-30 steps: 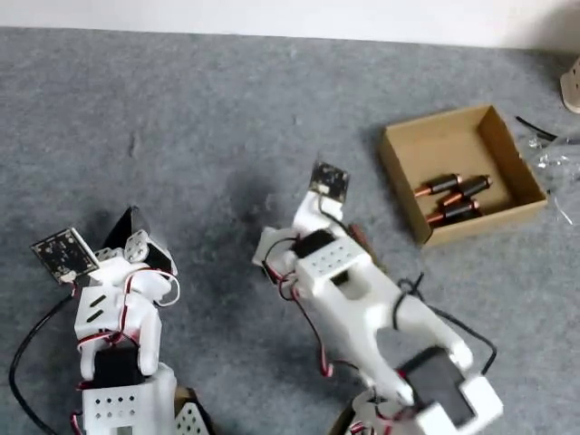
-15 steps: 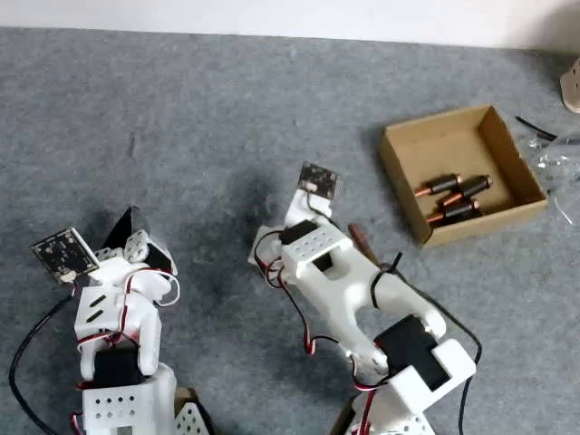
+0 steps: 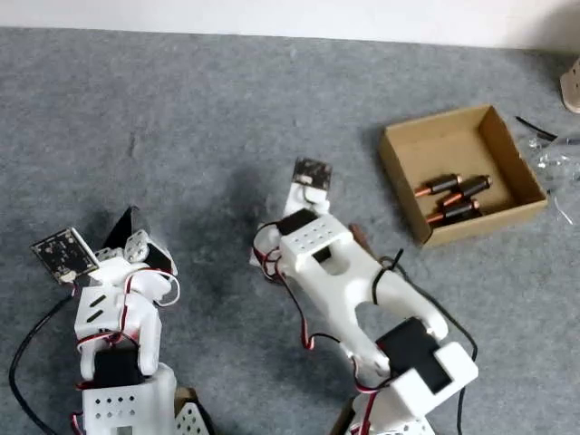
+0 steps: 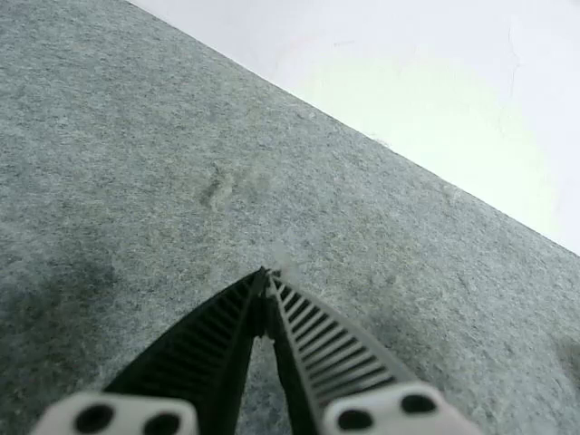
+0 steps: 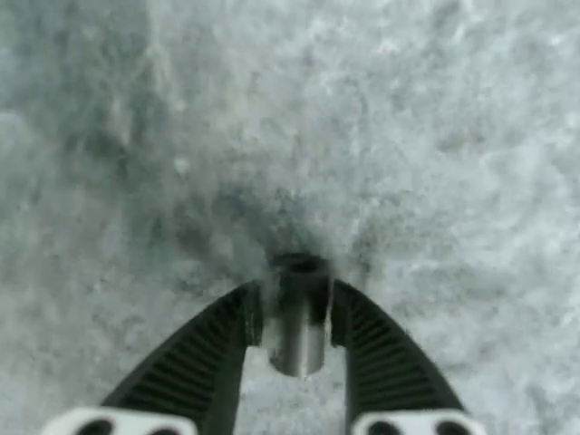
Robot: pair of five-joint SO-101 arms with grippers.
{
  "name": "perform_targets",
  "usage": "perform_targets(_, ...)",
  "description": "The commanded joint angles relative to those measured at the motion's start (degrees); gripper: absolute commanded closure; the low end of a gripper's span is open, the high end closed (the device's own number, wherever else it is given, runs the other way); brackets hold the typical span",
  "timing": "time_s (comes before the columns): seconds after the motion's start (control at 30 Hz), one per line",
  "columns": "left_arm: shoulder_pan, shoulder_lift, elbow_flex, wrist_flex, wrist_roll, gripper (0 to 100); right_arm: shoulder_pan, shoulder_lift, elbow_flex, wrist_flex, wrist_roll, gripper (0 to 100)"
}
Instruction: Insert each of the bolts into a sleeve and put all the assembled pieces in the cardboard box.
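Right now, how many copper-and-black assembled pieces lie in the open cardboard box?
3 pieces, side by side in the brown cardboard box: one leftmost, one toward its right wall, one nearest the arms. The right gripper is open around another dark cylinder.

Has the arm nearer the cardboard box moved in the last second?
Yes. The right arm, a piece between its open fingers, has swung left, away from the cardboard box, which lies where it was.

Legible text, labels, brands, numbers, signs: none recorded on the cardboard box (image 3: 444, 145) or on anything around it.
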State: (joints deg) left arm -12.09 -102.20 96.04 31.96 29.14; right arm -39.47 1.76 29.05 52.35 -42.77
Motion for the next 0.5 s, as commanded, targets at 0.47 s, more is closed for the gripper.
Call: perform_targets(0.47, -0.3, 0.5, 1.3, -1.7, -0.4, 99, -4.8, -0.2, 0.6, -4.4, 1.1, 88.6)
